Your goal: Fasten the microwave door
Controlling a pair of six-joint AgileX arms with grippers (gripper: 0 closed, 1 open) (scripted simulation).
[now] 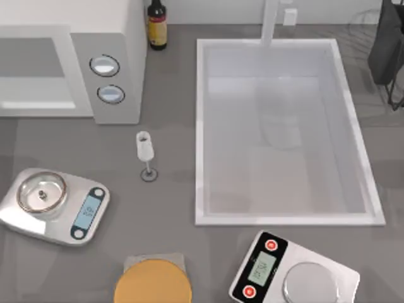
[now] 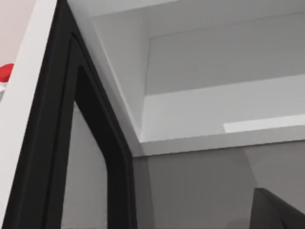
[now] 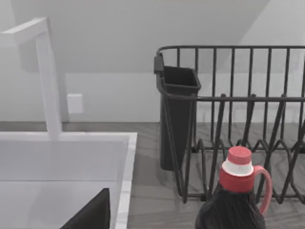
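Observation:
The white microwave (image 1: pixel 120 38) stands at the table's back left, its grey strip with two round dials (image 1: pixel 107 79) facing forward. Left of the strip its front shows a grey and white rectangle (image 1: pixel 31 69). In the left wrist view the microwave door (image 2: pixel 57 143) stands open, swung away from the white cavity (image 2: pixel 214 71), with its black inner frame close to the camera. A dark part of my left gripper (image 2: pixel 279 210) shows near the cavity's floor. A dark part of my right gripper (image 3: pixel 90 214) shows by the sink's right rim.
A white sink (image 1: pixel 201 126) with a tap (image 3: pixel 47 76) fills the middle right. A dark bottle (image 1: pixel 157 25) stands beside the microwave. A wine glass (image 1: pixel 145 148), two silver scales (image 1: pixel 57 205) (image 1: pixel 297 271) and an orange disc (image 1: pixel 153 284) sit in front. A black rack (image 3: pixel 238 119) stands behind a red-capped jug (image 3: pixel 237 200).

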